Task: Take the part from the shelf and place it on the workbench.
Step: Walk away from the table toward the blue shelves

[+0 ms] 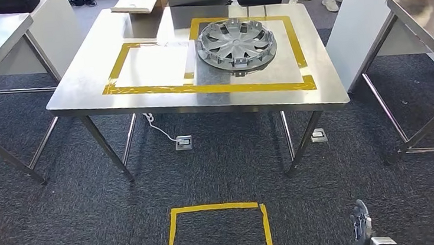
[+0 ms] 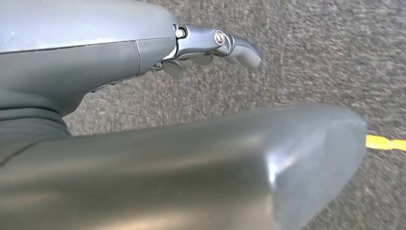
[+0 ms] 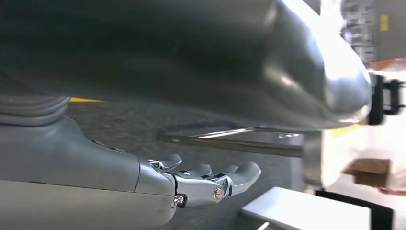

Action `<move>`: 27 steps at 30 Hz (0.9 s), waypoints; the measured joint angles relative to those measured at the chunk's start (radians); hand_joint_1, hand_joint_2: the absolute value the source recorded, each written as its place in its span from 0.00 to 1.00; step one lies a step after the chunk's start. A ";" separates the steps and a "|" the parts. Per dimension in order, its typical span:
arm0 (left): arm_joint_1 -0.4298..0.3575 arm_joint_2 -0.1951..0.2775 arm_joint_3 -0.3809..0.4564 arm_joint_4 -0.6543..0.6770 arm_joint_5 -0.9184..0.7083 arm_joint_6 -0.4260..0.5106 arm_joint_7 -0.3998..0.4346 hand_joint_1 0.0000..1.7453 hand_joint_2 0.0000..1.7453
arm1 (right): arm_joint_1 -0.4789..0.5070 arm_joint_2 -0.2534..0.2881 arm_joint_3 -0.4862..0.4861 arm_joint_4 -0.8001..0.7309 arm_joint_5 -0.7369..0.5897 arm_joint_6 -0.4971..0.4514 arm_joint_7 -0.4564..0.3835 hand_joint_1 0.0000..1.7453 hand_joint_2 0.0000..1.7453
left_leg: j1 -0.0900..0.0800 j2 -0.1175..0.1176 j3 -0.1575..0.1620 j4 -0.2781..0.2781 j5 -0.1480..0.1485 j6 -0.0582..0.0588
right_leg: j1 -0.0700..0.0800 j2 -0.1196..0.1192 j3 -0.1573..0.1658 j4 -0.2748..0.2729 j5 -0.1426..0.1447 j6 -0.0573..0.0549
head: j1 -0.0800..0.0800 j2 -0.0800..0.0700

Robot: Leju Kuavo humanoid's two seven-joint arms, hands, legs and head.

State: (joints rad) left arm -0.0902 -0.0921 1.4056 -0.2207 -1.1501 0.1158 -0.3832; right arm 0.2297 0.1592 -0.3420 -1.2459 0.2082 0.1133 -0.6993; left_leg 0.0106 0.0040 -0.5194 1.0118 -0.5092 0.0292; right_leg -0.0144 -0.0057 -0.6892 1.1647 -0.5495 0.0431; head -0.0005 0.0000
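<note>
One part (image 1: 236,43) on workbench (image 1: 80,81), two hands (image 2: 210,45) (image 3: 201,179) — empty

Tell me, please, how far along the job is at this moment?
It looks nearly or fully done. Done: the part, a grey wheel cover, lies flat on the workbench inside the yellow tape outline. In hand: nothing; the left hand hangs over the carpet, and the right hand is raised with its fingers apart, both holding nothing. Left: nothing obvious, unless more parts are to follow.
</note>
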 joint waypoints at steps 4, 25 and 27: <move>0.001 0.001 0.000 -0.002 0.000 0.000 -0.003 0.00 0.00 | -0.029 -0.001 -0.016 0.098 0.016 0.003 0.000 0.00 0.00 | -0.008 0.004 -0.067 0.006 0.049 0.002 | 0.002 0.001 0.024 0.125 -0.030 -0.005 | 0.005 0.000; 0.018 0.004 -0.007 -0.003 0.019 -0.024 -0.026 0.00 0.00 | -0.186 -0.074 -0.053 0.853 0.088 0.045 0.099 0.00 0.00 | 0.005 -0.002 0.071 -0.008 -0.069 -0.049 | 0.008 -0.009 0.053 -0.146 0.141 -0.028 | 0.002 0.000; 0.018 0.004 -0.007 -0.002 0.019 -0.029 -0.018 0.00 0.00 | -0.195 -0.082 -0.058 0.907 0.080 0.055 0.156 0.00 0.00 | 0.005 0.002 0.058 -0.004 -0.059 -0.026 | 0.004 -0.008 0.050 -0.142 0.144 -0.014 | 0.005 0.000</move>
State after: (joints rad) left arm -0.0718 -0.0886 1.3981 -0.2226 -1.1312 0.0872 -0.4011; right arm 0.0347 0.0773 -0.4004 -0.3391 0.2883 0.1681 -0.5428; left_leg 0.0154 0.0055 -0.4612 1.0081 -0.5685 0.0033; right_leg -0.0101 -0.0139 -0.6397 1.0228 -0.4057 0.0286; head 0.0046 0.0000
